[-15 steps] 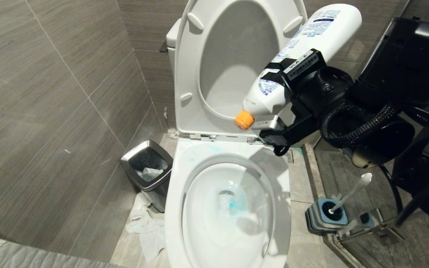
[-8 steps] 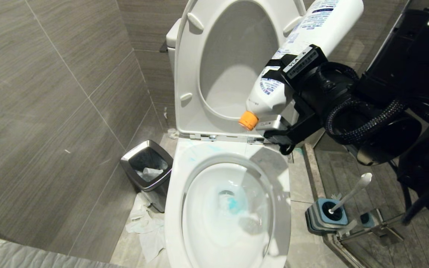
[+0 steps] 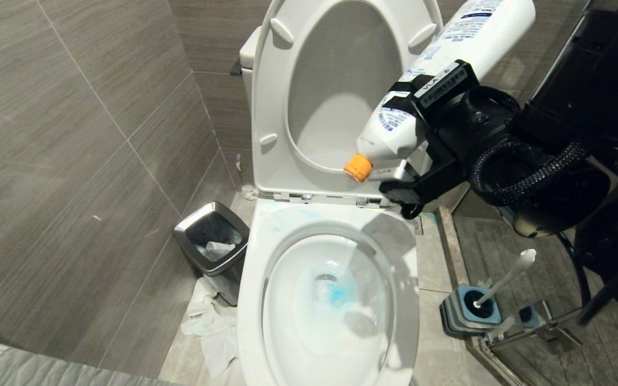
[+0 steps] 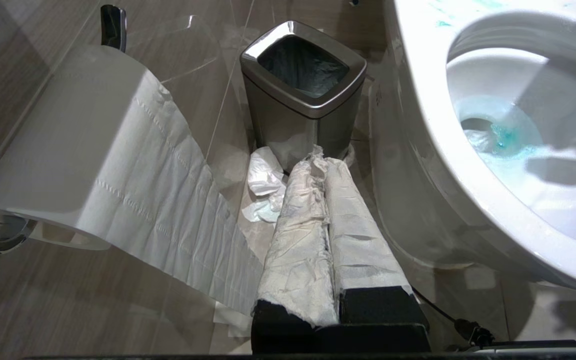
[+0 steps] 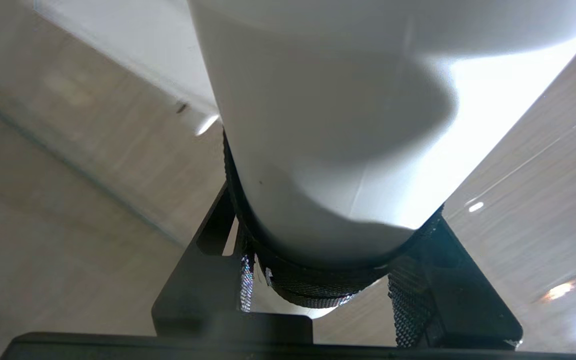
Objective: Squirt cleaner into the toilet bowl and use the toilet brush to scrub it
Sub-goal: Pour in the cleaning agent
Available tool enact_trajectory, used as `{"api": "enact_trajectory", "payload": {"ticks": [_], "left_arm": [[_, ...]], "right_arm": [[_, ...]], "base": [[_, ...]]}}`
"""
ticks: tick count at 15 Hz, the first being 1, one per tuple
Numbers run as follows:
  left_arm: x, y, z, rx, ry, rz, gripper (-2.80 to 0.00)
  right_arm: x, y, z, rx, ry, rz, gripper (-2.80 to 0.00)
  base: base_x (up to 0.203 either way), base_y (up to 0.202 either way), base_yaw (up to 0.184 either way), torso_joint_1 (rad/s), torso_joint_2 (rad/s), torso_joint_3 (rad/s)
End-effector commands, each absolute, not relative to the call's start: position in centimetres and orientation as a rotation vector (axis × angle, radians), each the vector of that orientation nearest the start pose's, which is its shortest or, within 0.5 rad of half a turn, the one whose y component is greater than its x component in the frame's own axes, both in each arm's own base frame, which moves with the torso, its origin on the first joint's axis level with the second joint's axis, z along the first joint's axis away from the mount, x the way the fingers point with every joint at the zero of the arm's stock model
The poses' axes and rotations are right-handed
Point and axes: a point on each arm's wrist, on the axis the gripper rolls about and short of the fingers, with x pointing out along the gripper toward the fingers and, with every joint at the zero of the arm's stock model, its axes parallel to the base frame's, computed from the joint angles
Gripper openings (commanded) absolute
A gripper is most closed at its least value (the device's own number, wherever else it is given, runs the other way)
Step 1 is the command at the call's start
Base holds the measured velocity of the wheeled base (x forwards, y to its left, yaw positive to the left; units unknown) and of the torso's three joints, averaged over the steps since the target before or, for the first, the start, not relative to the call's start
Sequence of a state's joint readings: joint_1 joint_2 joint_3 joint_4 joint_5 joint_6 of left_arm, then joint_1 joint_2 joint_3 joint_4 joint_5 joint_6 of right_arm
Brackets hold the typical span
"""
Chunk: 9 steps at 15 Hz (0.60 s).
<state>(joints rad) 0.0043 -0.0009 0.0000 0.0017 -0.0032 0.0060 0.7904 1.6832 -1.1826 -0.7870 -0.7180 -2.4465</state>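
Above toilet bowl (image 3: 255,279) | R hand (image 3: 403,136) grips tilted cleaner bottle (image 3: 448,59), cap down-left

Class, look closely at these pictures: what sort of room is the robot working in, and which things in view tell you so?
Almost certainly a bathroom or toilet cubicle. A white toilet bowl with its seat raised stands against grey tiled walls, a toilet brush sits in its holder on the floor, and a toilet paper roll hangs beside a small bin.
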Motion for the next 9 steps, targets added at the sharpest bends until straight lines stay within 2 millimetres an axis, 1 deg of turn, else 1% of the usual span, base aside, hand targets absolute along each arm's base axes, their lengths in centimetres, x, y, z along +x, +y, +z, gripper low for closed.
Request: {"api": "enact_trajectory", "payload": {"ticks": [1, 5, 8, 9], "left_arm": [[-2.3, 0.0, 7.5, 0.006, 0.003, 0.002, -2.80], [-2.3, 0.0, 7.5, 0.005, 0.003, 0.002, -2.80], [-2.3, 0.0, 7.5, 0.005, 0.003, 0.002, -2.80], [-2.3, 0.0, 7.5, 0.005, 0.003, 0.002, -2.80]], "right_arm": [[23.2, 21.2, 31.0, -2.226, -0.130, -0.233, -2.80], [22.9, 20.9, 31.4, -2.080, -0.122, -0.236, -2.80], [22.9, 20.8, 31.7, -1.905, -0.135, -0.226, -2.80], [22.8, 20.8, 32.2, -1.851, -0.144, -0.232, -2.80]], "base": [[0.000, 0.000, 0.000, 0.000, 0.00, 0.000], [0.000, 0.000, 0.000, 0.000, 0.00, 0.000], [0.000, 0.000, 0.000, 0.000, 0.00, 0.000], [0.000, 0.000, 0.000, 0.000, 0.00, 0.000]]}}
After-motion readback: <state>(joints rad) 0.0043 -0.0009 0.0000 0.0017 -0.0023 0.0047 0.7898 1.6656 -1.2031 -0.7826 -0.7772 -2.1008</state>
